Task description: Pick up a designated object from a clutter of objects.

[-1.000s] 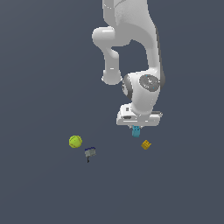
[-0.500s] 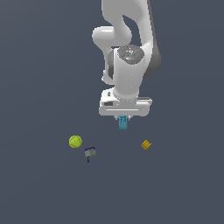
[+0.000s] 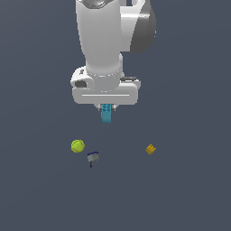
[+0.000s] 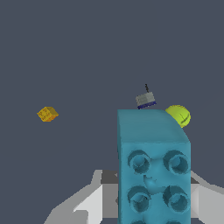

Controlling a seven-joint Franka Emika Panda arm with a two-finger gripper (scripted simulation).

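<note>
1. Exterior view gives you the gripper point(image 3: 106, 108) hanging under the white arm, its fingers clamped on the teal block point(image 3: 106, 114), which points straight down from between them.
2. You can see the teal block is lifted clear of the table point(image 3: 40, 194), with open space beneath its lower end.
3. Below it, toward the exterior view's left, you have the yellow-green ball point(image 3: 77, 146) and the grey and dark-blue block point(image 3: 92, 157) just beside each other.
4. The orange cube point(image 3: 150, 149) sits well apart from them, toward the exterior view's right.
5. Wrist view shows you the teal block point(image 4: 153, 168) up close, round studs on its face, with the ball point(image 4: 178, 115), grey block point(image 4: 145, 99) and orange cube point(image 4: 47, 114) on the table beyond.
</note>
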